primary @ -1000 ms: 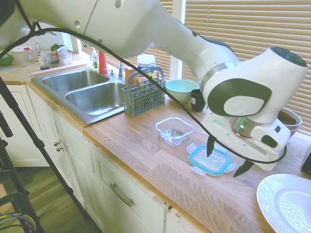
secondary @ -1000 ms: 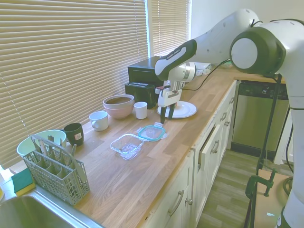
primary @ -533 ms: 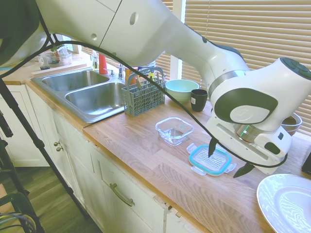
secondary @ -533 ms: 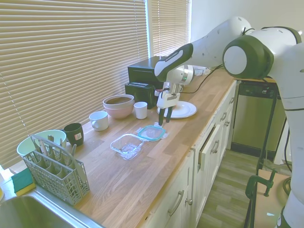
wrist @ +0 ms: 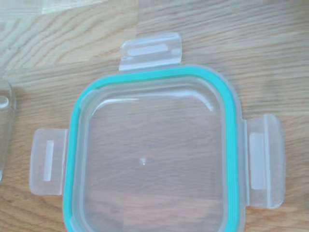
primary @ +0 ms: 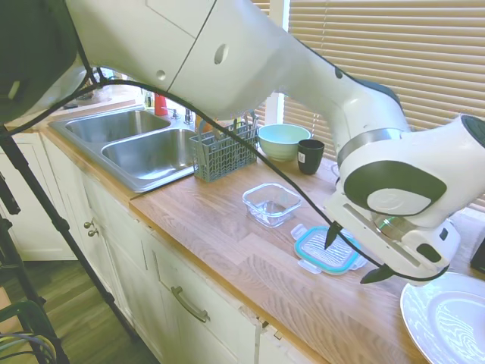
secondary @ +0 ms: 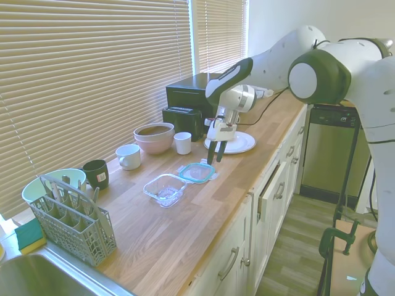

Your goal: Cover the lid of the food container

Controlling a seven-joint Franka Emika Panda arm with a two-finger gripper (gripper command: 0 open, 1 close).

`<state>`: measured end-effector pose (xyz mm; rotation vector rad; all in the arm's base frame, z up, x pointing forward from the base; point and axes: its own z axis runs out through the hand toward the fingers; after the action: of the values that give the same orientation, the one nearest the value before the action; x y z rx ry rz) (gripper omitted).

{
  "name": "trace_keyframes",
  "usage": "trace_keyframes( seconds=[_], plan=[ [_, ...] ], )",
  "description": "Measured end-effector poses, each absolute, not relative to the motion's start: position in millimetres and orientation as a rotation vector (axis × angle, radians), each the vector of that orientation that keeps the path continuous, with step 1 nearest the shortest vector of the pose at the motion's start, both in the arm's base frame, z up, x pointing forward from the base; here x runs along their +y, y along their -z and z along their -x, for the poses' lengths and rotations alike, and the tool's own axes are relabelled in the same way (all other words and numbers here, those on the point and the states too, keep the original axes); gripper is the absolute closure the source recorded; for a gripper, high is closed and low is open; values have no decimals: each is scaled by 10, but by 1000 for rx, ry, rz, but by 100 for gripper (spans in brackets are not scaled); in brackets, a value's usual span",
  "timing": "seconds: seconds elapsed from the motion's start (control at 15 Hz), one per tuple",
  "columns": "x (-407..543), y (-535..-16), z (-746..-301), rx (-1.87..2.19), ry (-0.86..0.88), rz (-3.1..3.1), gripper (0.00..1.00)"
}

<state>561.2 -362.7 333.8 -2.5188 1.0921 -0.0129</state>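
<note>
Progress: nothing of the covering shows as done; the lid lies flat on the bench and the food container stands uncovered. Left, as I judge it: grasp the lid, lift it, carry it over the dish, set it down square.

White plate [primary: 447,315]: nearest in the first exterior view, at the bench's right end, bare and near the lid.

Hand [primary: 355,256]: released, its two dark fingers spread wide and empty, poised just over the lid. One fingertip [primary: 330,236] hangs above the lid's face, the other past its edge towards the plate. Whether either touches the plastic, I cannot tell.

Lid [primary: 329,251]: flat on the bench [primary: 250,262], just beside the dish and apart from it. Clear square plastic, rounded corners, teal seal round the rim, clear snap tabs sticking out from the sides. The wrist view shows it [wrist: 152,154] close up, three tabs in frame, wood grain visible through the panel.

Food container [primary: 271,204]: small square clear glass dish, shallow, upright, empty as far as I can see.

Behind: a grey cutlery basket [primary: 222,152], a mint-green bowl [primary: 283,139] and a dark cup [primary: 309,156] stand towards the blinds; the sink [primary: 144,148] lies further left.

Likely handling: the lid looks thin and lies flush, so gripping an edge may be awkward.
</note>
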Motion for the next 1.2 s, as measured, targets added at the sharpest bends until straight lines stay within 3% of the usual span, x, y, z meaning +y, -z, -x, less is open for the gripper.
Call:
trace_keyframes(
  seconds=[1.2],
  plan=[
    [-3462,-3291,-6252,1051,-9,2551,0]
  ],
)
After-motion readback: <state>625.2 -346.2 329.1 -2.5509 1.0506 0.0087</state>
